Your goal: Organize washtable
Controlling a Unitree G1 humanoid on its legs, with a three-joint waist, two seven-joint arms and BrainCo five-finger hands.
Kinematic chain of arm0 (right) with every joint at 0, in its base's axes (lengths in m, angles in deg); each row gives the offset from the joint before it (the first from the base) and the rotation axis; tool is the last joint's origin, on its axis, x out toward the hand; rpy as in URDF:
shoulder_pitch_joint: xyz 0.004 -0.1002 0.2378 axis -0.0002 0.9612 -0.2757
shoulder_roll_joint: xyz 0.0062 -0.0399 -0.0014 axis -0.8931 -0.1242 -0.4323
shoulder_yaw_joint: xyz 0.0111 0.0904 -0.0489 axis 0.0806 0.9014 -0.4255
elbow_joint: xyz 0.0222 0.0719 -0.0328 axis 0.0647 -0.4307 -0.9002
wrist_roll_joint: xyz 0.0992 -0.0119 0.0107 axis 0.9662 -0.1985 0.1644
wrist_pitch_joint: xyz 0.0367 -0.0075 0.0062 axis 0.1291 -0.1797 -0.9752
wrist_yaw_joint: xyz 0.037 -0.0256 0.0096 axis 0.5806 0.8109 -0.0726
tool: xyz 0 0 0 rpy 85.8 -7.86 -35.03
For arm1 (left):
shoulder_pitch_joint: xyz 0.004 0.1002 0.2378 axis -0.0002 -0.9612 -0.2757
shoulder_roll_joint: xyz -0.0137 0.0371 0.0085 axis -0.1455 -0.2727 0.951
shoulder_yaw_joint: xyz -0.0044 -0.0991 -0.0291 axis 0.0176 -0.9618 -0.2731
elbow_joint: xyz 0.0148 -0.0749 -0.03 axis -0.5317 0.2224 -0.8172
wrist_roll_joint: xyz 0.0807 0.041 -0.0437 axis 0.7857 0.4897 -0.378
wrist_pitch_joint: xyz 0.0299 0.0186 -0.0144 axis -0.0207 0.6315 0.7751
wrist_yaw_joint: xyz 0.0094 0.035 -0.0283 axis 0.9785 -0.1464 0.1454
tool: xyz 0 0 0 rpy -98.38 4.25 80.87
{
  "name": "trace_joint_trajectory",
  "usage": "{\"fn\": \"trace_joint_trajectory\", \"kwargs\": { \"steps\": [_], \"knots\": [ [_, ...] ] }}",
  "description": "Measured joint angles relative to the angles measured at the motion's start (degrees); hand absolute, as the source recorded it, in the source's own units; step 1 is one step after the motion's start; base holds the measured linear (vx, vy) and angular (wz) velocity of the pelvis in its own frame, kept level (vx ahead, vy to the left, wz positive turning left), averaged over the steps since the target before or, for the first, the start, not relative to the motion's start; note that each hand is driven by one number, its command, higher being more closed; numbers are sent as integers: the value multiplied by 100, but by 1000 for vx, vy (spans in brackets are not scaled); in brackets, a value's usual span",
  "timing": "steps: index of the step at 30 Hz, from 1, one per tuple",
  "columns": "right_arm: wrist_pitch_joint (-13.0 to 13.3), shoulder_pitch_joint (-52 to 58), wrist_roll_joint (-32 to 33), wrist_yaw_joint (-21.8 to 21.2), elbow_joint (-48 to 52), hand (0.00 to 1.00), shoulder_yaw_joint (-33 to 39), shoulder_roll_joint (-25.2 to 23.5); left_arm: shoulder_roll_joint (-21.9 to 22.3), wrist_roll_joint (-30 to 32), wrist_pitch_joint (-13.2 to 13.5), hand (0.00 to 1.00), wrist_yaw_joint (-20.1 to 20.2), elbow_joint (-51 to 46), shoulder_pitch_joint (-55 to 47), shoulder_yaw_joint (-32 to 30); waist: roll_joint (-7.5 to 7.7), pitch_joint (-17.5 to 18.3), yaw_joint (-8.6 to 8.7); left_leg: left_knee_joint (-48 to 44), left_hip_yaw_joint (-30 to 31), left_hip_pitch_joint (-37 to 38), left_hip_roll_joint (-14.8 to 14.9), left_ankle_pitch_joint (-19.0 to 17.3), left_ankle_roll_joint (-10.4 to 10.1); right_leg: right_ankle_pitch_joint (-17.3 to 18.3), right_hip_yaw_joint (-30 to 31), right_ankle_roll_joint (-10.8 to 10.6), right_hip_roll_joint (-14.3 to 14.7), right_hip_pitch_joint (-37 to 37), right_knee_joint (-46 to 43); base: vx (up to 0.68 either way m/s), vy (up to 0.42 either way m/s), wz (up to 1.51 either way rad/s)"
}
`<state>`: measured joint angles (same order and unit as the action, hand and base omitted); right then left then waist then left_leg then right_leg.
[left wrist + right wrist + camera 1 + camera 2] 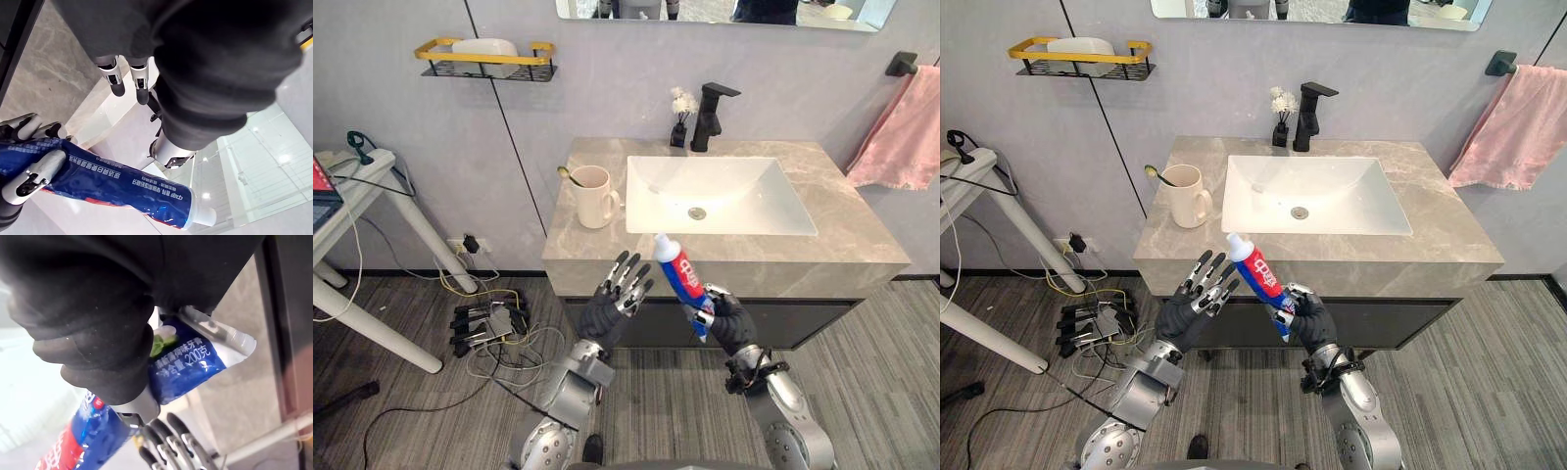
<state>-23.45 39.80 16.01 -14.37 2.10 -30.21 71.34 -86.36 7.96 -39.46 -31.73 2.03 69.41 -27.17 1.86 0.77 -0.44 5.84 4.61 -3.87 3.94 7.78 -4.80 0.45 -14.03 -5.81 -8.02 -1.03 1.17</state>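
As seen from the head camera, looking down on a grey stone washtable (847, 211) with a white rectangular basin (651, 201) sunk in its top.

Centre foreground: toothpaste tube (678, 271), blue, red and white, gripped in the right hand (732, 325). Fingers and thumb curled tightly round the tube's lower part; crimped tail projecting below the fist, white cap uppermost. Tilted, cap leaning toward the robot's left. Held in the air just in front of the washtable's front edge, resting on nothing.

Beside it: left hand (612, 302), raised to about the same height, fingers straight and slightly spread, holding nothing. Near the tube, yet apart from it.

Left wrist view: same toothpaste tube (112, 182) crossing beyond the straight fingers (116, 78). Right wrist view: its blue body (186, 363) clamped under the dark cover.

On the washtable, left of the basin: cream mug (594, 199) with a gold-coloured utensil (566, 175) sticking out of it. Behind the basin: black faucet (710, 117), small dark vase (679, 132) of white flowers just beside it. On the wall: pink towel (904, 132) at right, gold-railed wire shelf (487, 61) at left. On the floor at left: power strips (487, 323) amid cables.
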Motion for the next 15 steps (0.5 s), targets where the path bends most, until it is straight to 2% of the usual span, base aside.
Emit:
{"fn": "trace_joint_trajectory", "kwargs": {
  "steps": [8, 15],
  "knots": [
    [0, -29, 3, 17, 0, 100, 99, -1, -1, 73, -10, 0, 3, 8, 1, 19, 4, 5, 9, 1, 3, 8, -1, 0, 0, -14, -2, 19, 0, -12, -1, 0, 0, 0],
    [-1, -85, 1, 16, 0, 100, 96, -10, -4, 517, -21, 0, 4, 33, 3, 125, 7, 6, 9, 1, 23, 4, -4, 0, 0, 7, -15, -11, -1, -23, 2, 0, 0, 0]
  ]
}}
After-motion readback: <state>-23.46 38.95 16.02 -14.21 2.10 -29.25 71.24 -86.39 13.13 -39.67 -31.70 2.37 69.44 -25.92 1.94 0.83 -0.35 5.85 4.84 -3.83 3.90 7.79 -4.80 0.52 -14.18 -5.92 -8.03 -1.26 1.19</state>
